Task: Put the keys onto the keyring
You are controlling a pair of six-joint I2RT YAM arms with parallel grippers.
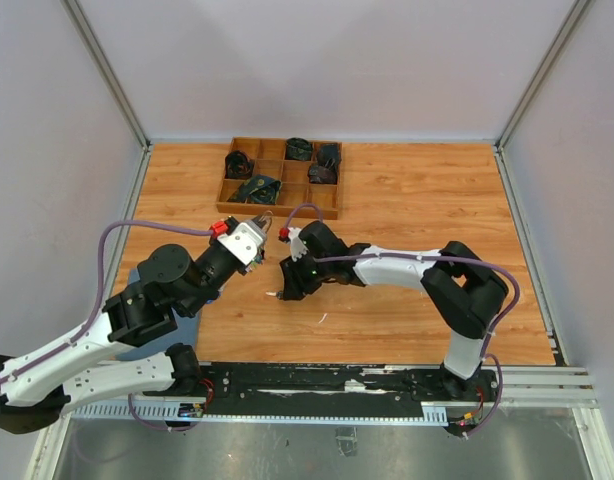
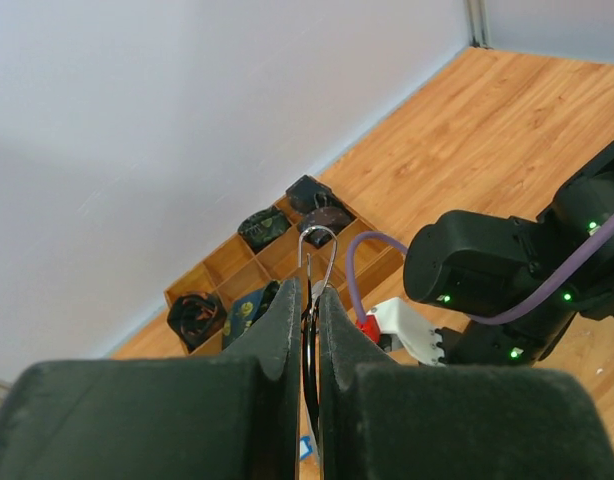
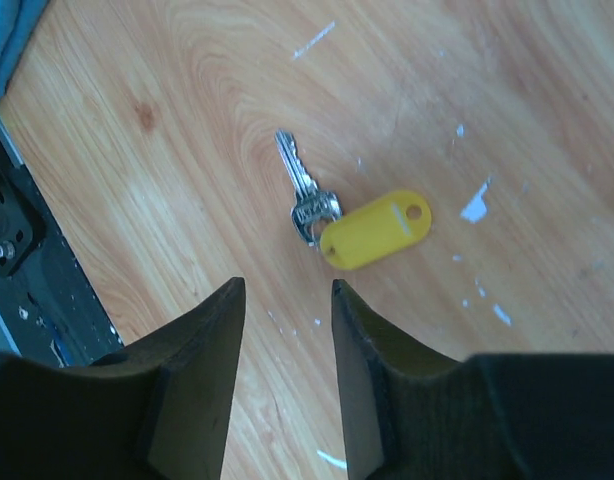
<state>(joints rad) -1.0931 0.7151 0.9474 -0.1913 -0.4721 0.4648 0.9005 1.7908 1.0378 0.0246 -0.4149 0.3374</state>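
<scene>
- Looking down from above, the small silver metal key with a yellow plastic tag (image 3: 375, 229) is hard to make out, because the right gripper (image 3: 287, 300) hangs over that spot.
- The thin silver wire keyring (image 2: 318, 243) shows only its top loop in the left wrist view. The rest is hidden between the black fingers (image 2: 284, 330).
- The wooden tray with little boxes (image 1: 325, 199) holds some dark things. I cannot tell what they are.
- A blue thing (image 3: 7, 35) is cut off at the corner of the right wrist view. I cannot tell what it is either.
- The key lies flat on the wooden table (image 1: 417, 200), just past the tips of the right gripper and a bit to one side. It does not touch them.
- The right gripper's fingers are spread apart, with only bare wood between them.
- The left gripper (image 2: 309, 310) is pressed together, pinching the keyring and holding it up in the air, above the table.
- The left arm reaches up from the near left corner and points toward the tray.
- The right arm bends at its elbow on the right, stretches left across the table and tips its gripper down at the wood.
- The two grippers are near each other, in front of the tray.
</scene>
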